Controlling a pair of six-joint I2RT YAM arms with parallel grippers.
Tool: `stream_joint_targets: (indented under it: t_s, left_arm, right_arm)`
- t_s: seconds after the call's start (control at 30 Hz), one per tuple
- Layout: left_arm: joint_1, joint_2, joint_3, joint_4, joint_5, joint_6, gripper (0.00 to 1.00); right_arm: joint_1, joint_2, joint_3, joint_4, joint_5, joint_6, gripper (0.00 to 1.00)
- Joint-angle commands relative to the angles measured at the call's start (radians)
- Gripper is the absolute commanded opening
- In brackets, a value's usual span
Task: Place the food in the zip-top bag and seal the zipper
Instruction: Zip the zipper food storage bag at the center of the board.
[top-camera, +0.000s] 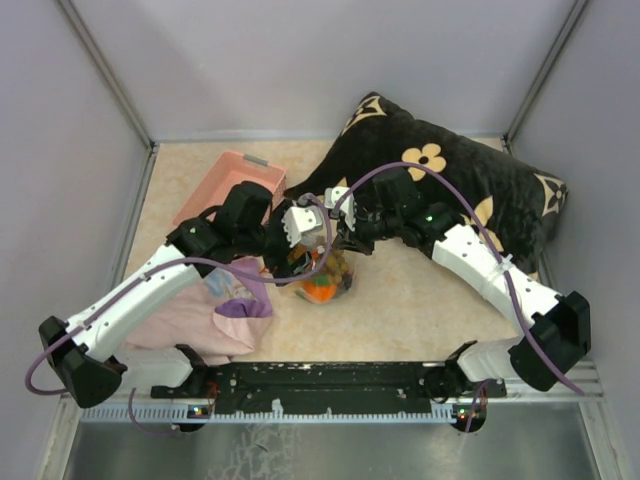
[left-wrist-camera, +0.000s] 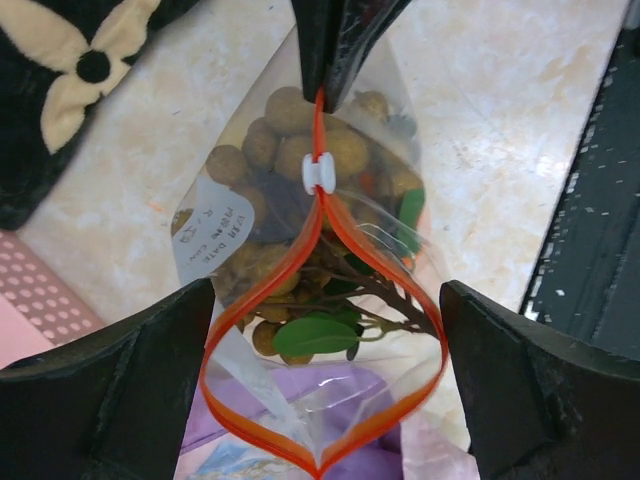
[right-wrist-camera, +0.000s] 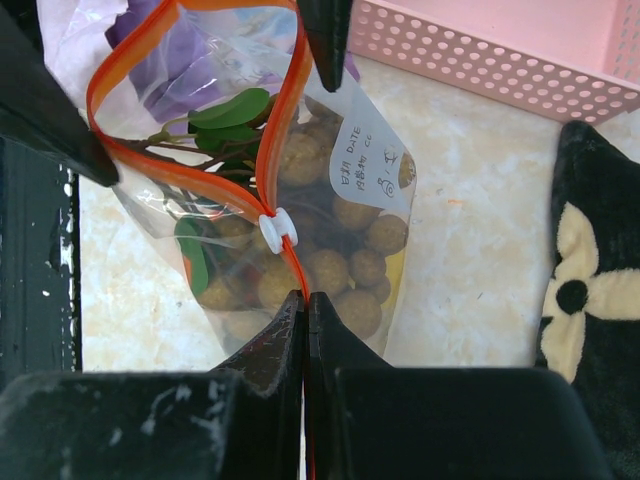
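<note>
**A:** Where do we find the clear crinkly zip-top bag (right-wrist-camera: 370, 170)?

**B:** We see it mid-tabletop (top-camera: 420, 300), on the beige marbled surface between the two arms and just beside the pink-purple folded cloth (top-camera: 215, 310). The toy food is inside it: an olive-brown grape bunch (left-wrist-camera: 290, 140), green leaves (left-wrist-camera: 315, 335) and, from above, an orange persimmon (top-camera: 320, 290).

**A:** And the thin orange-red zipper strip (left-wrist-camera: 319, 125)?

**B:** We find it only partly joined. The small white slider (left-wrist-camera: 320, 173) sits on it. From the slider towards the right arm the strip runs as one line. On the other side its two halves bow apart into an open loop.

**A:** How do we read the fingers?

**B:** The right fingers (right-wrist-camera: 290, 340) are pinched tight on the joined end of the strip, just past the slider. The left fingers (left-wrist-camera: 130, 380) are spread wide, one on either side of the open loop and close against it. We cannot tell whether they touch the plastic.

**A:** What else do we see?

**B:** A pink perforated rectangular plastic basket (top-camera: 232, 180) lies at the far left, and a black plush pillow with cream flowers (top-camera: 450, 190) at the far right.
</note>
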Motion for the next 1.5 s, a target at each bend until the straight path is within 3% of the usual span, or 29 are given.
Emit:
stream_joint_targets:
  t_s: [0.0, 0.07, 0.2, 0.27, 0.47, 0.6, 0.7, 0.83, 1.17, 1.47]
  left_arm:
    - [-0.018, 0.04, 0.002, 0.011, -0.149, 0.076, 0.98]
    - [-0.018, 0.069, -0.001, 0.004, -0.178, 0.086, 0.93]
    - [-0.012, 0.094, 0.006, -0.008, -0.223, 0.051, 0.54]
    - [-0.007, 0.092, 0.004, 0.003, -0.185, 0.041, 0.4]
    - [0.016, 0.086, -0.023, 0.033, -0.08, -0.006, 0.25]
    - [0.044, 0.068, -0.036, 0.057, -0.081, -0.062, 0.28]
    - [0.061, 0.038, -0.034, 0.082, -0.087, -0.089, 0.48]
    - [0.061, -0.013, -0.033, 0.129, 0.047, -0.049, 0.62]
    - [0.059, 0.013, 0.017, 0.174, 0.185, -0.049, 0.67]
    - [0.059, 0.121, 0.033, 0.248, 0.264, 0.099, 0.64]
  right_arm:
    - [0.004, -0.014, 0.023, 0.025, -0.01, -0.001, 0.0]
    - [0.004, -0.021, 0.021, 0.019, -0.004, -0.003, 0.0]
    - [-0.008, -0.037, 0.016, 0.0, -0.001, -0.007, 0.0]
    - [-0.011, -0.046, 0.01, -0.005, 0.002, -0.012, 0.0]
    - [-0.013, -0.068, -0.016, 0.01, -0.004, -0.005, 0.0]
    - [-0.012, -0.078, -0.029, 0.023, 0.001, 0.001, 0.0]
    - [-0.012, -0.083, -0.027, 0.025, -0.003, 0.002, 0.0]
    - [-0.013, -0.088, -0.028, 0.046, -0.021, 0.013, 0.0]
    - [-0.011, -0.111, -0.053, 0.127, -0.015, 0.064, 0.0]
    - [-0.011, -0.109, -0.054, 0.142, -0.035, 0.075, 0.0]
